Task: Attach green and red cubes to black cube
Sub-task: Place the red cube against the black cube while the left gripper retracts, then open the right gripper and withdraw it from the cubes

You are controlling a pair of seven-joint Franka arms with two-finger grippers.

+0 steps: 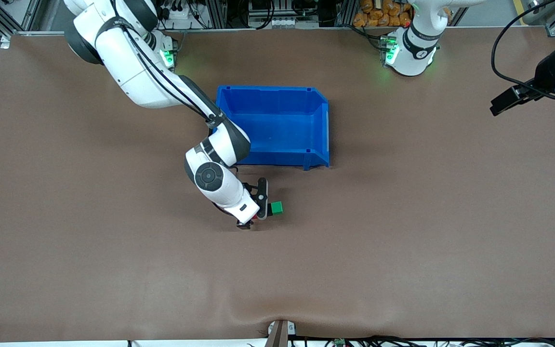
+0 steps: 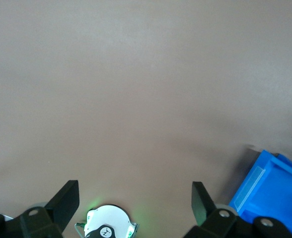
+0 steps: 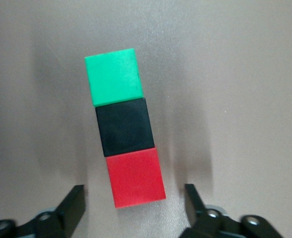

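Red cube (image 3: pixel 136 177): nearest my right wrist camera, lying on the table (image 1: pixel 403 217) between my spread fingers (image 3: pixel 71 206), touching neither.
Right gripper (image 3: pixel 134 210): mine, wide open and holding nothing; it sits low over the row of cubes, nearer the front camera than the bin (image 1: pixel 277 125).
Black cube (image 3: pixel 124 126): middle of the row, one face against the red cube, the other against the green.
Green cube (image 3: pixel 114 76): the end of the row away from my fingers; from the front it peeks out beside my gripper toward the left arm's end of the table.
Row: three cubes in a straight line, faces flush, no gaps that I can see; I judge the attaching done.
Handling: small, rigid and probably light, with matte faces that should not slip. I would grip the flat side faces of the black cube, square on, so neither joint gets levered apart.
Right arm pose: I reach out from my base past the bin's end, elbow bent, wrist turned down so the hand points at the table.
Left gripper (image 2: pixel 135 198): also wide open and empty, over bare table at its own end; that arm is moving.
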